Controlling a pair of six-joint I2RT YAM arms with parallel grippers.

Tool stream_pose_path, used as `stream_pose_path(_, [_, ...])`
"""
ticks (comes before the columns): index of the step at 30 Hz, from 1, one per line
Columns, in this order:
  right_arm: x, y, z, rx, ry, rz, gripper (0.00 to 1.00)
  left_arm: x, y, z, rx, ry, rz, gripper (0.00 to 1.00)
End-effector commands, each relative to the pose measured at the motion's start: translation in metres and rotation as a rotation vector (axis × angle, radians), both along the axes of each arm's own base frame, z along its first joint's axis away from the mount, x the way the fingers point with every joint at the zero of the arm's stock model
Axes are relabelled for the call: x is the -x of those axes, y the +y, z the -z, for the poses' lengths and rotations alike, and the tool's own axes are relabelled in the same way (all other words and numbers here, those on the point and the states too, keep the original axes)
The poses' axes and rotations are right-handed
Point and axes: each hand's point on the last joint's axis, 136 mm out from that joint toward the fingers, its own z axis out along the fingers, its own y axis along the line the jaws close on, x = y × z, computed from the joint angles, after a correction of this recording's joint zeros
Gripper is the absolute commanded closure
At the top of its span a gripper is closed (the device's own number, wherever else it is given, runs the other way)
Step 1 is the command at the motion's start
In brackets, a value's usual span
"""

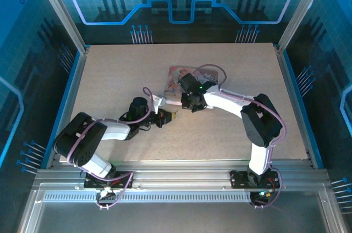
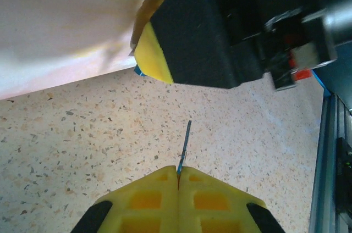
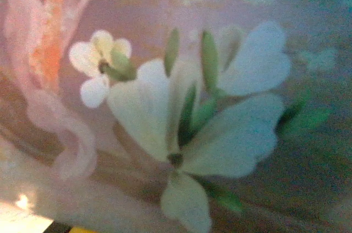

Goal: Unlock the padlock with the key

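Observation:
My left gripper point(image 2: 179, 170) is shut on the key point(image 2: 186, 142), a thin silvery blade seen edge-on that sticks out from between the yellow fingertips just above the speckled table. In the top view the left gripper point(image 1: 169, 116) sits low, pointing right toward my right gripper point(image 1: 192, 102). The right gripper's yellow finger point(image 2: 154, 51) hangs close ahead of the key, against the pink box. A small blue sliver of the padlock point(image 2: 137, 70) peeks out at that finger's tip, and the rest of the padlock is hidden. The right jaws look closed on it.
The pink illustrated box point(image 1: 177, 82) lies mid-table, just behind the right gripper. Its blurred flower print point(image 3: 192, 117) is very close in the right wrist view. The table's front metal rail point(image 2: 330, 150) runs beside the left gripper.

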Motion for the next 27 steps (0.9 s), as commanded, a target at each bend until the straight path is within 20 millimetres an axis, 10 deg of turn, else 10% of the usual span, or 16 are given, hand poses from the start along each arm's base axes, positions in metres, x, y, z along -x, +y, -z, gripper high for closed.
stream_pose_path(1, [0.004, 0.016, -0.02, -0.147, 0.028, -0.008, 0.93, -0.006, 0.001, -0.007, 0.039, -0.046, -0.027, 1.0])
stream_pose_path(27, [0.006, 0.036, -0.029, -0.466, 0.096, -0.051, 0.95, -0.004, -0.009, 0.011, 0.147, -0.129, 0.006, 1.0])
